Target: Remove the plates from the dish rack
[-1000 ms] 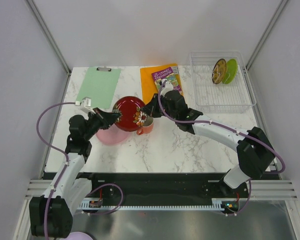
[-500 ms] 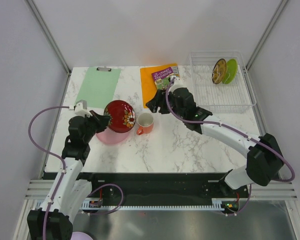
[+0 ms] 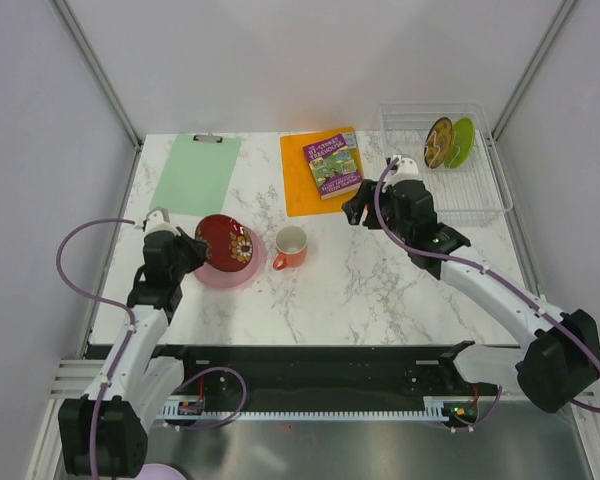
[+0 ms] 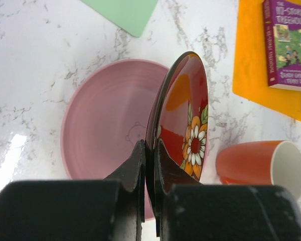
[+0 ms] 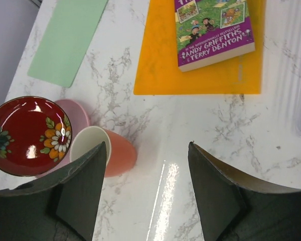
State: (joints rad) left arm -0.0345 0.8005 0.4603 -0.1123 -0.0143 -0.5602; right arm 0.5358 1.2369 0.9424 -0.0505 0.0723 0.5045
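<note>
— Left tool?
— Pinched shut on the left rim of the red plate, tilted over the pink plate at lower left of the top view. Cannot tell whether touching.
— Right tool?
— Spread wide, holding nothing, hovering just left of the rack.
— Handling?
— Probably stiff, glazed, slippery, apt to chip. Best pinched at the rim; best set down gently on the counter.
— Count?
— Four plates: two out at lower left, then the brown-yellow plate and green plate on edge in the rack, upper right of the frame. Also one mug, one book, one mat, one clipboard.
</note>
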